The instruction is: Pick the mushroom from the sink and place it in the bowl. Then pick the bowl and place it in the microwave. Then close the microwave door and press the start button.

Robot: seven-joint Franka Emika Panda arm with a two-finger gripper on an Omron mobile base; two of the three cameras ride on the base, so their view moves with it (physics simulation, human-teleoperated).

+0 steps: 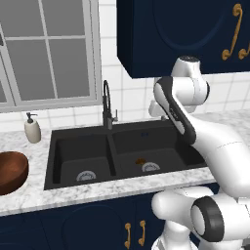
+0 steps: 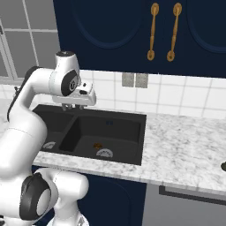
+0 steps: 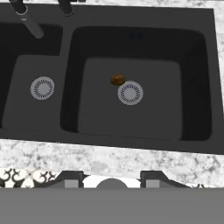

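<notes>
My gripper (image 2: 73, 107) hangs high above the sink (image 1: 78, 146), up near the back wall tiles and nowhere close to the basin floor. In the hand view I see my two fingertips (image 3: 72, 179) set apart with empty air between them, so the jaws stand partly open and carry nothing.

The mushroom (image 3: 117, 79) lies on the floor of the right basin, just beside the round silver drain (image 3: 130, 92), on its upper-left side as the hand camera sees it. It looks to be touching or nearly touching the drain's rim; I cannot tell which. The bowl (image 1: 10, 171) sits on the counter (image 1: 34, 195) well to the left of the sink, past the left basin, below the soap dispenser (image 1: 32, 129).

The step in hand, as I judge it, is the reach down for the mushroom. To do it well I want to centre the hand over the mushroom first, then descend straight, keeping clear of the divider between the basins and of the tap (image 1: 106, 105) behind. The mushroom is tiny, so the present gap should straddle it, but I would go right down to the basin floor before closing; closing too high will likely pinch nothing. Its rounded form may roll toward the drain if one finger nudges it first, so both fingers should arrive together.
</notes>
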